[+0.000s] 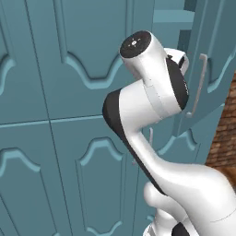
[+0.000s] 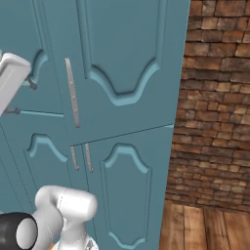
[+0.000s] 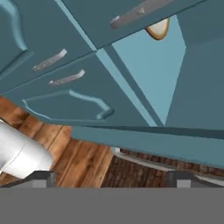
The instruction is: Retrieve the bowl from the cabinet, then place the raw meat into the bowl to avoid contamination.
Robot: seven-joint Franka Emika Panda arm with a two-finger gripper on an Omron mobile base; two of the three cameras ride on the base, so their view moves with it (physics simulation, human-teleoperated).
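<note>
Two dark fingertips (image 3: 41, 178) of the gripper (image 3: 111, 179) stand spread wide apart at the bottom of the hand view, with nothing between them. Ahead of them is the tall teal cabinet (image 1: 69, 115), whose upper door (image 3: 183, 144) hangs ajar, its edge slanting across the hand view. Through the gap beside that door a pale teal shelf (image 3: 153, 74) shows, and at its far end sits a sliver of the bowl (image 3: 158, 29), tan with a darker rim, mostly hidden behind the neighbouring door, below its silver bar handle (image 3: 140, 11). In the left base view the white arm (image 1: 152, 92) reaches up toward the opened door, just beside its long vertical handle (image 1: 199, 83). Right of the cabinet stands a brick wall (image 2: 215, 97) above a wooden floor (image 2: 205, 227). The step in hand appears to be fetching the bowl, with the cabinet already opened. Next, the hand would likely need to pass the door's edge, travel along the shelf, and set its fingers around the bowl's rim.
</note>
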